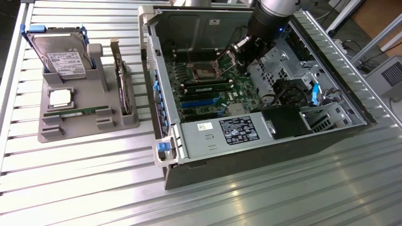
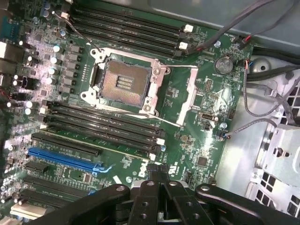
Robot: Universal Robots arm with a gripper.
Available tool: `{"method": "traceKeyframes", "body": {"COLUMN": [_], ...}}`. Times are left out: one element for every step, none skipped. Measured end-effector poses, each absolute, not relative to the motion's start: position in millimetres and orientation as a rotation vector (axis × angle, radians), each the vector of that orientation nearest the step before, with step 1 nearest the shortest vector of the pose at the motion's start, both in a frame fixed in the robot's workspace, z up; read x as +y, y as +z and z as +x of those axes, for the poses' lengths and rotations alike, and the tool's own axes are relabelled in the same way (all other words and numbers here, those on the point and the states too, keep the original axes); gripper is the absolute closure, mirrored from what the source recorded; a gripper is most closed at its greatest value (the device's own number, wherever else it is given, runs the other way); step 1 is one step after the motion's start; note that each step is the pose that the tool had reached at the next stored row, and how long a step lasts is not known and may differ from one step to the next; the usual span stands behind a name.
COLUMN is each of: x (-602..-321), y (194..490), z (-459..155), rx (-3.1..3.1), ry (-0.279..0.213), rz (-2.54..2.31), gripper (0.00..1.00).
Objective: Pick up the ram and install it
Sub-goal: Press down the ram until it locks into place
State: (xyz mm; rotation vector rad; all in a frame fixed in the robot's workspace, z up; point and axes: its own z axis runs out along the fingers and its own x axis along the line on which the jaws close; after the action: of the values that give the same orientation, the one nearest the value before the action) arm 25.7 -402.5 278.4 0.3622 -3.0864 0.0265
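An open computer case (image 1: 251,94) lies on its side on a ribbed metal desk (image 1: 94,179), its green motherboard (image 1: 207,89) and a labelled power supply (image 1: 236,132) exposed. The robot arm (image 1: 273,19) reaches down into the case near the square processor socket (image 1: 206,73), with the claw (image 1: 242,52) shut just above the board. Well apart, toward the exterior view's left, a grey holder (image 1: 84,117) carries a hard drive (image 1: 63,54) standing upright, a square silver chip (image 1: 61,96), the ram (image 1: 78,113) standing on its long edge, and an expansion card (image 1: 122,75) on edge.
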Motion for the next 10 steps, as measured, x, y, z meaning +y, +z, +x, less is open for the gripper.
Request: {"method": "traceKeyframes", "body": {"x": [-402.5, -402.5, -402.5, -402.5, -402.5, -402.5, -402.6, -402.6, -402.6, -402.6], "y": [278.4, 278.4, 278.4, 278.4, 278.4, 278.4, 278.6, 279.3, 280.5, 281.3], "z": [25.7, 25.7, 25.7, 25.7, 25.7, 25.7, 25.7, 25.7, 25.7, 25.7], "rx": [-3.088, -3.09, -3.092, -3.093, -3.095, -3.096, -3.097, -3.098, -3.1, -3.101], "ry": [0.026, 0.026, 0.026, 0.025, 0.025, 0.025, 0.024, 0.025, 0.024, 0.023], "rz": [0.345, 0.327, 0.305, 0.293, 0.275, 0.263, 0.252, 0.237, 0.209, 0.182], "gripper": [0.9, 0.9, 0.9, 0.9, 0.9, 0.9, 0.9, 0.9, 0.9, 0.9]}}
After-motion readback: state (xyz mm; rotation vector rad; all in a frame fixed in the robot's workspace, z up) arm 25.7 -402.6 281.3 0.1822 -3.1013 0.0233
